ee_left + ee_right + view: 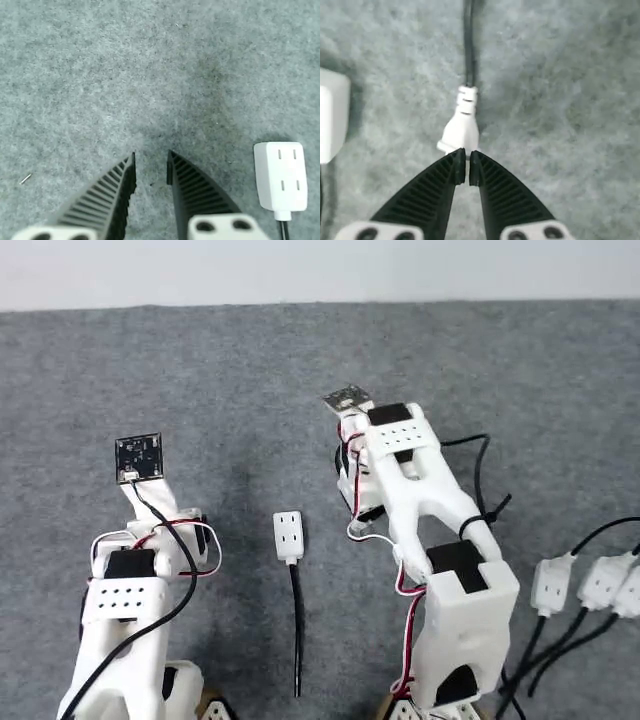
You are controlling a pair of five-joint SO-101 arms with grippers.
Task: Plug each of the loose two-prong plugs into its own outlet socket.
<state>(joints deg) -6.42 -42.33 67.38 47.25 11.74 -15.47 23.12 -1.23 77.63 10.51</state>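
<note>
A white outlet socket on a black cable lies on the grey carpet between the two arms. It also shows beside my left gripper, which hangs open over bare carpet as the white outlet socket with two pairs of slots. My right gripper is shut empty just over the wide prong end of a white two-prong plug, whose black cable runs straight away from the fingers. The prongs are hidden under the fingers. In the high view the right arm covers this plug.
More white cord ends with black cables lie at the right edge of the carpet, beside the right arm's base. A white block sits at the edge of the right wrist view. Open carpet stretches beyond both arms.
</note>
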